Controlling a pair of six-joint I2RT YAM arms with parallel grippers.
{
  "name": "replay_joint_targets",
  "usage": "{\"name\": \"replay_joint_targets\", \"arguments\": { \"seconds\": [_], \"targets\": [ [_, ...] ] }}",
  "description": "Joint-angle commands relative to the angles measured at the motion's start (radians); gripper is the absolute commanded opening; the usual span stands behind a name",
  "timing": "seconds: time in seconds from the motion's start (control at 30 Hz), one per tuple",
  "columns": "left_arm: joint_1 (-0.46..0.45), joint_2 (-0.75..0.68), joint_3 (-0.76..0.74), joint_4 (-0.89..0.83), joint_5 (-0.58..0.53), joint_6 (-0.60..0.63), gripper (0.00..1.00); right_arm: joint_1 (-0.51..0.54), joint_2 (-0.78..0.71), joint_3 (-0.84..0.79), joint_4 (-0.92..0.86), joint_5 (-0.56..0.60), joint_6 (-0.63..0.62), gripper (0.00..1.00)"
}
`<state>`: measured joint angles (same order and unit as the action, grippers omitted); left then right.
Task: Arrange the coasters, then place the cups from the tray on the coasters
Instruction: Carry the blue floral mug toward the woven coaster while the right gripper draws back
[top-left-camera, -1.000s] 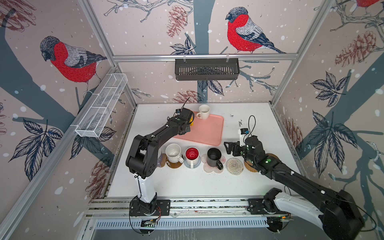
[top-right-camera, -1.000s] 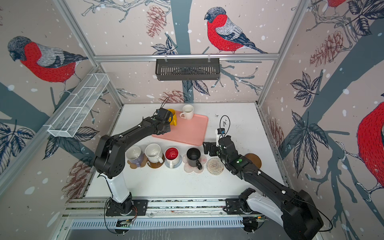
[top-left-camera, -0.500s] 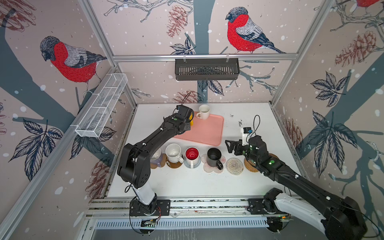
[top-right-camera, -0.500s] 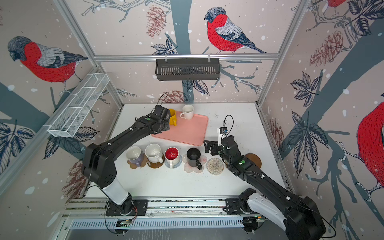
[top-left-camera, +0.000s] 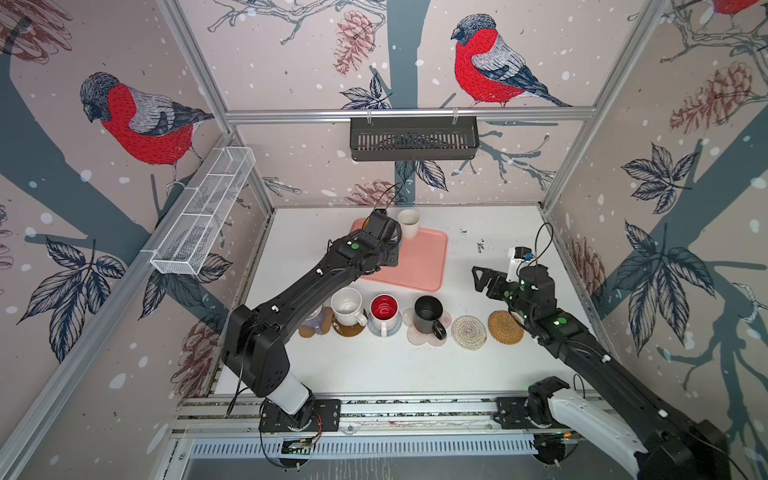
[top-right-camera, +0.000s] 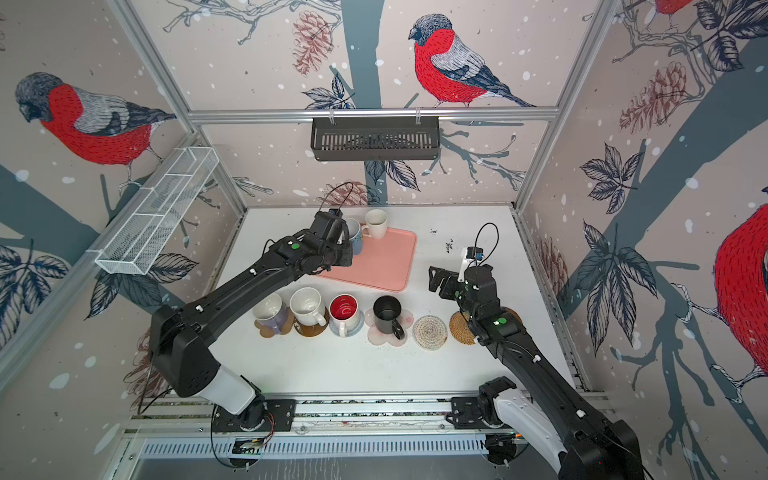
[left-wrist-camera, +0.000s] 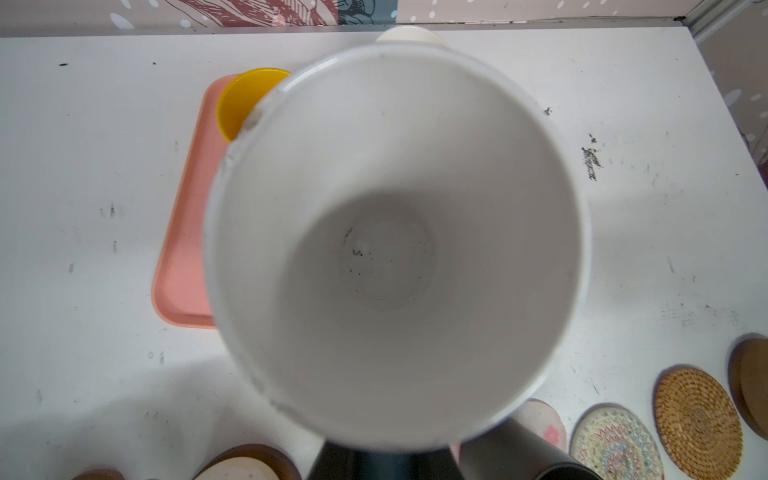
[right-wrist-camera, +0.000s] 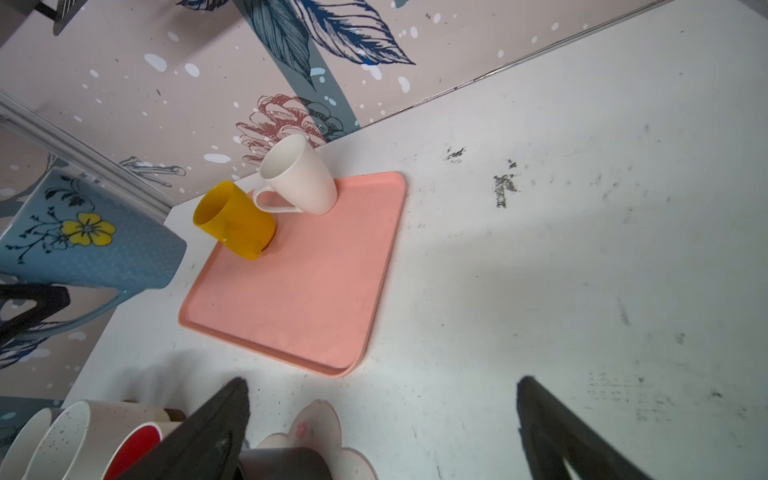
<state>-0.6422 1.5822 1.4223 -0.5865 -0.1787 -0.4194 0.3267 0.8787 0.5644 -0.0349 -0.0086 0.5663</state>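
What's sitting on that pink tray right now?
Two mugs at its far end: a yellow mug and a plain white mug. The rest of the tray looks bare. In both top views the left arm mostly hides the yellow one.

Black basket (top-left-camera: 413, 139); wire rack (top-left-camera: 203, 216); white table (top-left-camera: 374, 365).

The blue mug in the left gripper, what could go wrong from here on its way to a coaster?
The blue mug seems held by its handle only in the left gripper, so it may swing or slip. The free cream rope coaster lies right beside the black mug, which could get knocked. The open right gripper hovers near that route, so the arms might clash.
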Motion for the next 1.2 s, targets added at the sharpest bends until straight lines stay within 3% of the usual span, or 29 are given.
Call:
{"name": "replay_joint_targets", "arguments": {
  "seconds": [0.0,0.43,1.17],
  "targets": [
    [-0.039,-0.004,0.021,0.059,0.027,0.023,0.0,-0.054,-0.023,0.003,-0.032,-0.032,0.05,0.99],
    [-0.221,0.109,0.127,0.078,0.02,0.032,0.0,-0.252,-0.053,0.032,-0.126,0.011,0.123,0.99],
    [-0.434,0.236,0.199,0.09,0.03,0.044,0.0,-0.375,-0.012,0.009,-0.105,0.002,0.173,1.0]
  ]
}}
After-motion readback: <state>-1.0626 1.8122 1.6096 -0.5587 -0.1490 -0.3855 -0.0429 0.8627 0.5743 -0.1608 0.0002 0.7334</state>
